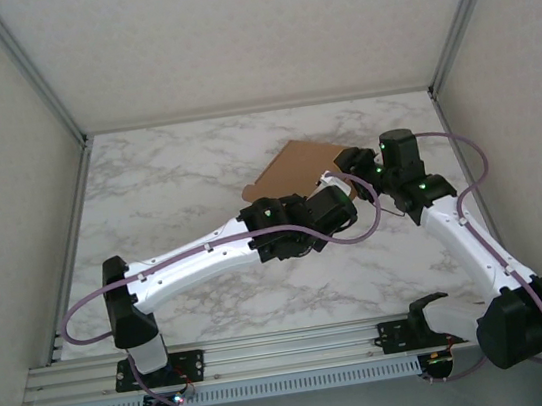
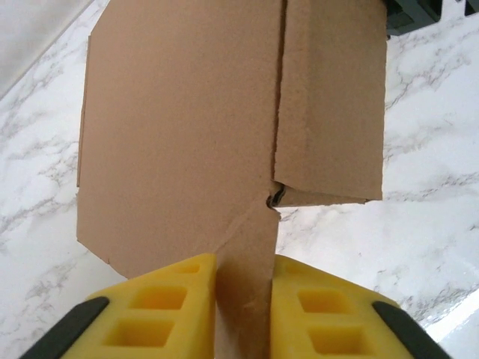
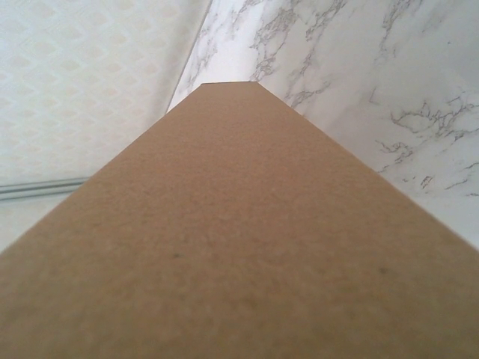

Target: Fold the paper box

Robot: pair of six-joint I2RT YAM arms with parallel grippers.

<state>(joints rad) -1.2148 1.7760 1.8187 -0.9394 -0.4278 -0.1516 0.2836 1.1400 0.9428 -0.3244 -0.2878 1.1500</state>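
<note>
From above, the paper box point(image 1: 298, 164) sat near the middle of the bench point(image 1: 166, 177), with the right pincer point(image 1: 351, 164) at its right edge, grip impossible to tell. Left wrist: the left pincer point(image 2: 245, 263) clamped a narrow near flap point(image 2: 243, 232). The card looked thin, light and easily creased, so flaps and edges seemed the best holds. Right wrist: a plain matte brown panel ran away over the marble.

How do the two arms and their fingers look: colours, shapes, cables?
The left arm and the right arm have white links and black joints. A purple cable loops along each. Small green lights glow on the wrist joints. The left fingers are yellow blocks with rectangular hollows and black outer edges.
</note>
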